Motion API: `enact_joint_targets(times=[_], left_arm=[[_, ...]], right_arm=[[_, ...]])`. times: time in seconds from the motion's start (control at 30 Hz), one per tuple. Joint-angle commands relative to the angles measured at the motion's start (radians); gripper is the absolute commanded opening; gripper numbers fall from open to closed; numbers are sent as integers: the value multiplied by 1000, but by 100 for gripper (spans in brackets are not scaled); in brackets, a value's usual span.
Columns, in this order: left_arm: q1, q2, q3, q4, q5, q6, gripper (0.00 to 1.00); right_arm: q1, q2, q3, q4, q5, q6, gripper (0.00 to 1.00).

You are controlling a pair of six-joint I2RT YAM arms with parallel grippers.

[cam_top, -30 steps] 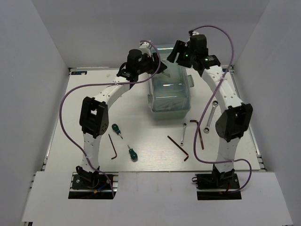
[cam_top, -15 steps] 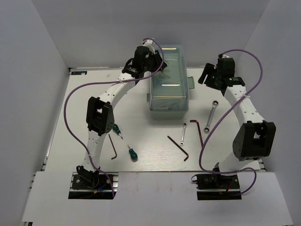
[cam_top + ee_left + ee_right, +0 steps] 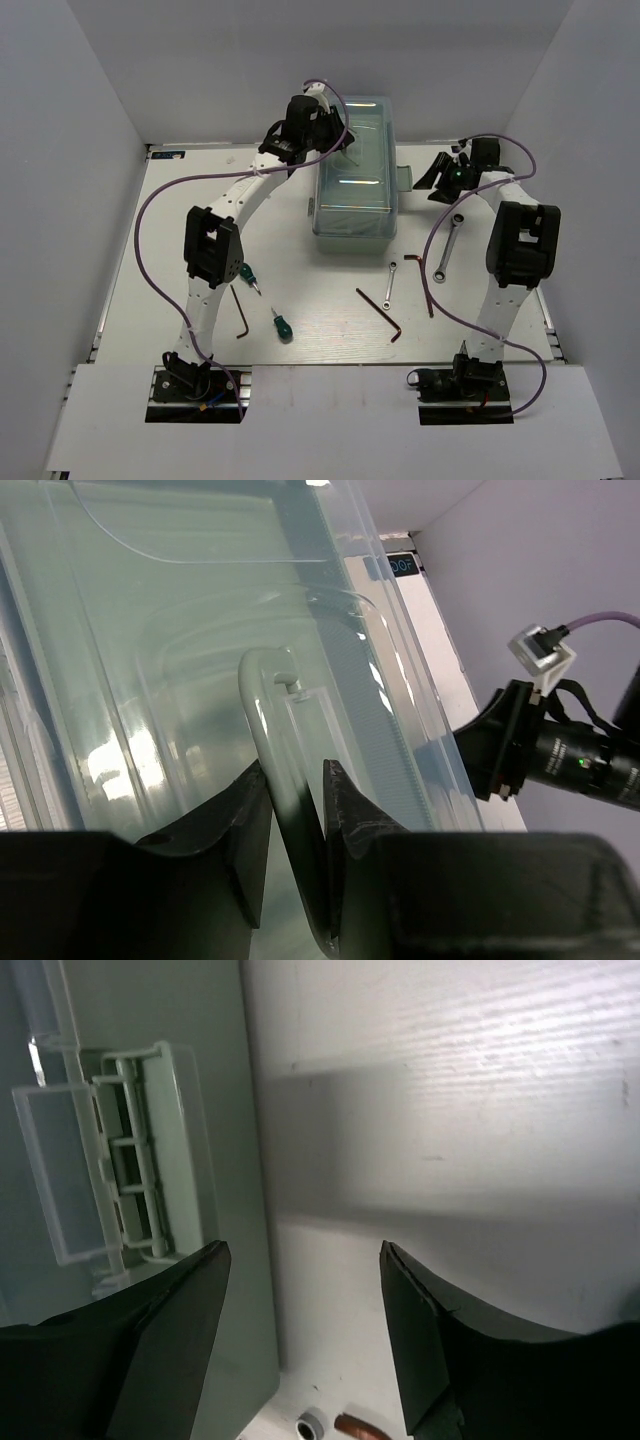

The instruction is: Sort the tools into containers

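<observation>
The pale green toolbox [image 3: 355, 195] with its clear lid stands at the back middle of the table. My left gripper [image 3: 335, 142] is shut on the lid's pale handle [image 3: 262, 695], which runs between the jaws in the left wrist view. My right gripper [image 3: 437, 176] is open and empty, low beside the box's right wall, close to its latch [image 3: 110, 1160]. On the table lie two green screwdrivers [image 3: 247, 277] [image 3: 282, 325], three hex keys [image 3: 240, 312] [image 3: 380, 313] [image 3: 425, 280] and two silver wrenches [image 3: 389, 283] [image 3: 449, 240].
White walls close in the table at the back and both sides. The right arm's purple cable loops above the wrench at the right. In the right wrist view a wrench end [image 3: 310, 1425] and a hex key tip [image 3: 360, 1427] show below the open jaws.
My right arm has swung from above the toolbox out to the right and down beside its latch. My left gripper has stayed at the lid's handle.
</observation>
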Motion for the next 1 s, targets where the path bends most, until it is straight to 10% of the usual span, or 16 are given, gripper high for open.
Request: enact_joint_targets(times=[0.0, 0.33, 0.97], left_arm=[[-8, 1, 31, -31, 23, 65, 0], [-8, 10, 31, -31, 33, 65, 0], [-8, 1, 22, -20, 42, 55, 0]], right_arm=[[-6, 36, 80, 149, -208, 54, 68], [-37, 95, 5, 513, -430, 323, 63], [-39, 121, 53, 368, -371, 237, 62]])
